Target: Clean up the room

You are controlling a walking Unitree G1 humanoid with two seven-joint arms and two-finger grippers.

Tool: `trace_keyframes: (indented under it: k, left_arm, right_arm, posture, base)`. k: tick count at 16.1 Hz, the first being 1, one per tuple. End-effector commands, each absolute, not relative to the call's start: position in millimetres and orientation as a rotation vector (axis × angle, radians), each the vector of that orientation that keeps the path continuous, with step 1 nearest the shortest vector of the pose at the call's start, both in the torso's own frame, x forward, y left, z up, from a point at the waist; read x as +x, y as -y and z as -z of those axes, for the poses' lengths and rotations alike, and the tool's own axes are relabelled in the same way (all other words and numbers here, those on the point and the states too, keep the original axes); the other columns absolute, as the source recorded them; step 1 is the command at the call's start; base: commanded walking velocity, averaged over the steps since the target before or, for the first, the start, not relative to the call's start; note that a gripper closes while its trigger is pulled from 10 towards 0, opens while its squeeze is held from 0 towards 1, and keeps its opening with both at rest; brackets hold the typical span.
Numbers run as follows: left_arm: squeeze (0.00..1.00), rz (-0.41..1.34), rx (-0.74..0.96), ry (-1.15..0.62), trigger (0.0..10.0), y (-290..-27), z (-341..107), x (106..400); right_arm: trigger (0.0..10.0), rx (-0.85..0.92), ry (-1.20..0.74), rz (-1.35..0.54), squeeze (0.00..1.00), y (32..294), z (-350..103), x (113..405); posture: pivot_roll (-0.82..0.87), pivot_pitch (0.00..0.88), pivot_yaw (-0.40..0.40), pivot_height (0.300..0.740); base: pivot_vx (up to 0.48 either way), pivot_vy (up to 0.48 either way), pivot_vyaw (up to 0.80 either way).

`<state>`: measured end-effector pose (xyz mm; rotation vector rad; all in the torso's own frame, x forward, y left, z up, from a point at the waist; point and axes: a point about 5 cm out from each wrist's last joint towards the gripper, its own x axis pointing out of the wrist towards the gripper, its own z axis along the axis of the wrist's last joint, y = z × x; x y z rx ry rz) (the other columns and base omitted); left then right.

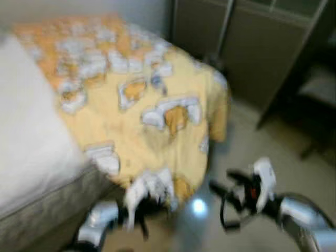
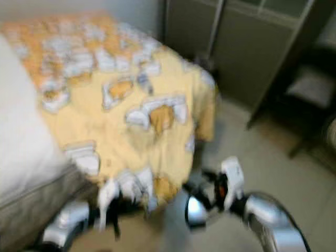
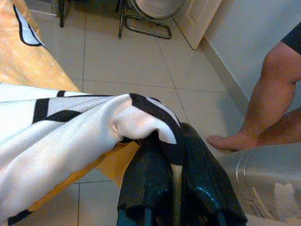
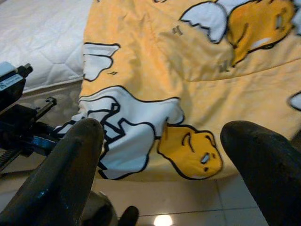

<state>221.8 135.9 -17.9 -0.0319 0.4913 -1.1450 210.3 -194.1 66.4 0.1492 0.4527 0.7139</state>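
Bed: white mattress, grey side, taking up the left of my head views, which are blurred.

Blanket: yellow, cartoon egg print, spread across the bed with its near corner hanging over the foot end toward the floor. This is the item I am working on.

Cabinet: grey doors behind the bed, well apart from both arms.

Floor: pale tiles. A fan base stands at the far side.

Person: a bare leg and foot on the tiles by the wall, near the left arm's side. I keep the pull away from there.

Left pincer: clamped on the blanket's hanging corner; white, black-lined cloth is bunched over the fingertips. In the head view it sits low at the foot of the bed.

Right pincer: spread wide, holding nothing, aimed at the blanket's lower edge beside a yellow egg figure, just off the cloth. In the head view it hovers over the floor to the right of the corner.

Step in hand, by my reading: get a second hold on the edge so the blanket can be straightened or folded. To do it well I would bring the right pincer onto the hem itself, take one layer, close firmly, then draw both arms apart evenly so the left grip does not slip.
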Motion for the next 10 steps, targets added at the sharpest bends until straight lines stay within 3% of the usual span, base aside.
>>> trace_keyframes:
  k: [1, 8, 9, 10]
  left_arm:
    - [0.0, 1.177, 0.003, -0.473, 0.0, -135.6, 11.6, 228.0]
    - [0.0, 1.288, 0.061, -0.575, 0.0, -151.3, 31.2, 185.7]
    - [0.0, 1.213, 0.115, -0.605, 10.0, -153.3, 37.9, 181.8]
    - [0.94, 1.192, 0.098, -0.589, 10.0, -146.9, 40.2, 178.7]
  right_arm:
    - [10.0, 0.136, -0.443, -0.708, 0.0, 195.5, -69.0, 211.3]
    - [10.0, 0.149, -0.449, -0.705, 0.0, 194.3, -66.0, 207.2]
    - [10.0, 0.15, -0.449, -0.702, 0.0, 194.5, -66.2, 207.1]
    - [10.0, 0.151, -0.449, -0.701, 0.0, 194.4, -66.5, 207.2]
  posture:
    - [-0.13, 0.0, -0.041, 0.74]
    - [-0.14, 0.0, -0.037, 0.74]
    - [-0.14, 0.0, -0.037, 0.74]
    - [-0.14, 0.0, -0.037, 0.74]
  base:
    - [0.0, 0.0, 0.0]
    - [0.0, 0.0, 0.0]
    - [0.0, 0.0, 0.0]
    - [0.0, 0.0, 0.0]
